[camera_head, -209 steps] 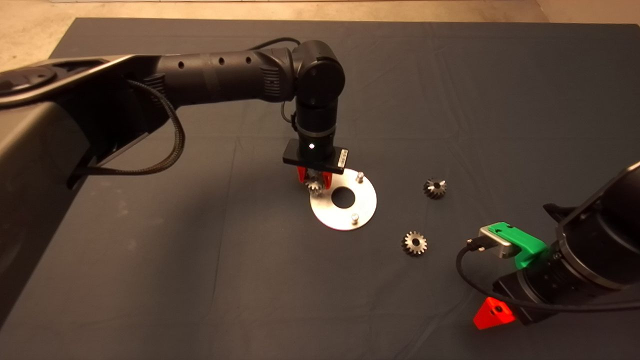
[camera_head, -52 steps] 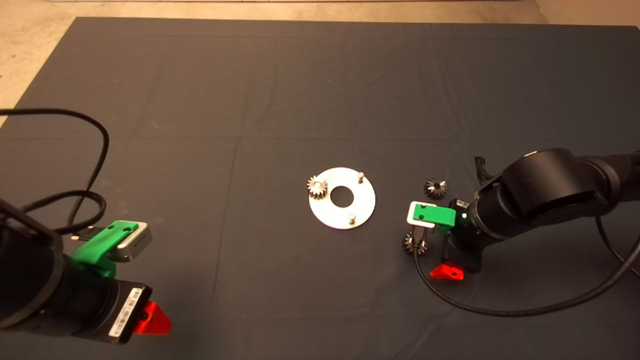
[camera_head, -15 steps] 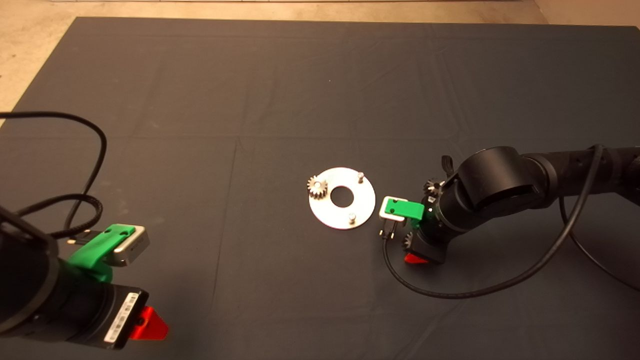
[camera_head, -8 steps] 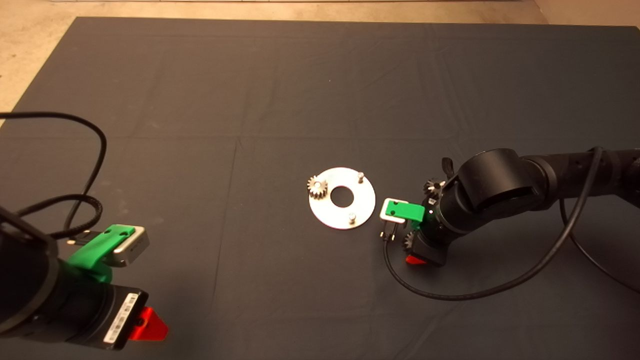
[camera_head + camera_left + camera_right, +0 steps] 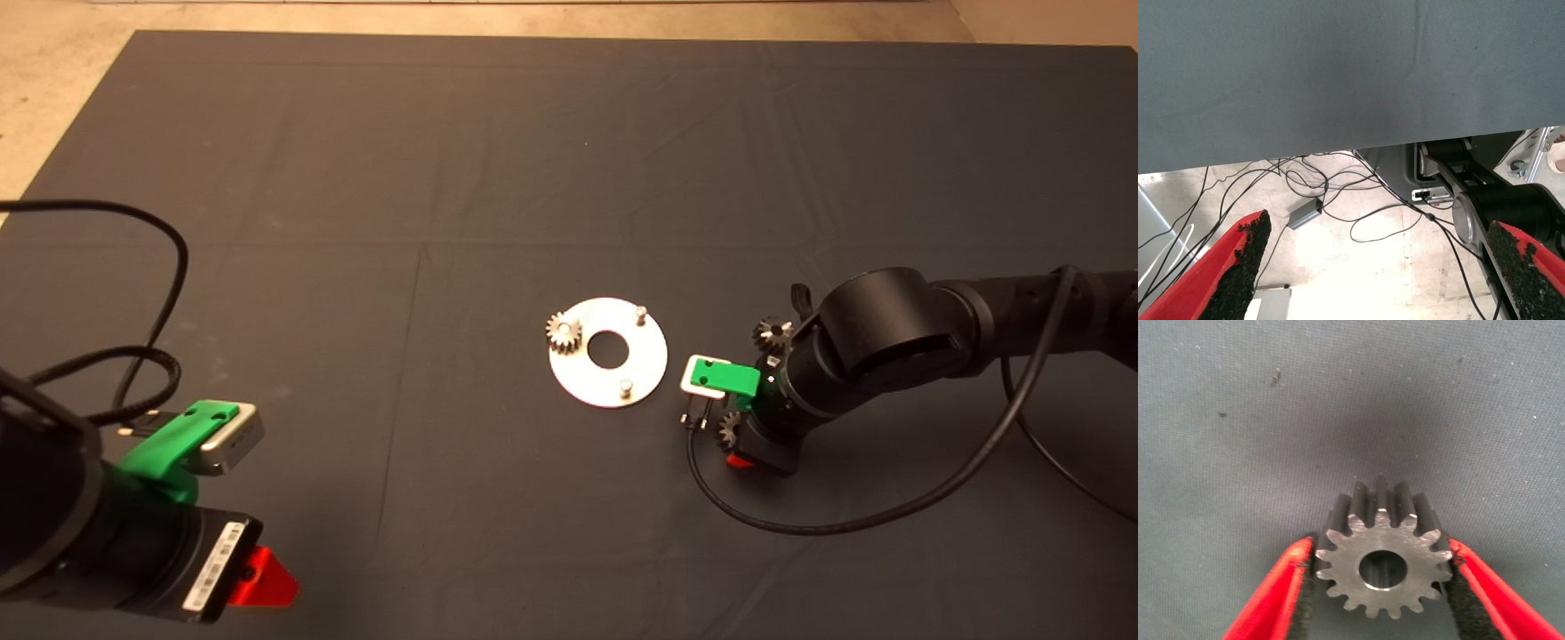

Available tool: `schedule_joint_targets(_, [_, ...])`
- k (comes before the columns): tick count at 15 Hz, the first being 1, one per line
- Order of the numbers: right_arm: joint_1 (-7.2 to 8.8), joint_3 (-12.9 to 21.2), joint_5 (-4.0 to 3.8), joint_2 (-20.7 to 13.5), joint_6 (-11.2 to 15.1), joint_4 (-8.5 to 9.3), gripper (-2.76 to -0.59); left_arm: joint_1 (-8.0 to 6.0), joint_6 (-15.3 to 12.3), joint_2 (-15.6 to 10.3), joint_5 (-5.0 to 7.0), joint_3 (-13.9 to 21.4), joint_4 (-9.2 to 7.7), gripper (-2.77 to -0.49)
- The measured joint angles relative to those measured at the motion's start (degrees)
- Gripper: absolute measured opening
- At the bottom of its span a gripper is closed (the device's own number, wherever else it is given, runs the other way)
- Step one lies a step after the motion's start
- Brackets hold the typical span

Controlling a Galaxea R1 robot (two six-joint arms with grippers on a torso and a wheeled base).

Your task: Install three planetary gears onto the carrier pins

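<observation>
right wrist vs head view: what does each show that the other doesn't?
Right wrist only: both pads touching the gear's teeth on either side, and its centre hole.

Head only: the disc with one gear on a pin and two bare pins, a third gear on the mat, and the parked left gripper.

Both: the right gripper at that same gear.

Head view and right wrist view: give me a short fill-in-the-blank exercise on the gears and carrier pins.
1. The number of planetary gears already seated on the disc is ___.
2. The right gripper's fingers sit on either side of a ___.
3. The number of carrier pins without a gear is ___.

Missing words: one; gear; two
</observation>
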Motion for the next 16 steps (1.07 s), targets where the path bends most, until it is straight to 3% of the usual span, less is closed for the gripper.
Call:
schedule_joint_targets(9, [0.0,0.3,0.51,-0.8,0.0,0.15,-2.21,0.0,0.0,-0.1,-0.02,0.0,-0.02,-0.95])
schedule_joint_targets(16, [-0.28,1.6,0.29,-1.8,0.8,0.17,-2.28,0.0,0.0,-0.1,0.0,0.2,-0.11,-0.95])
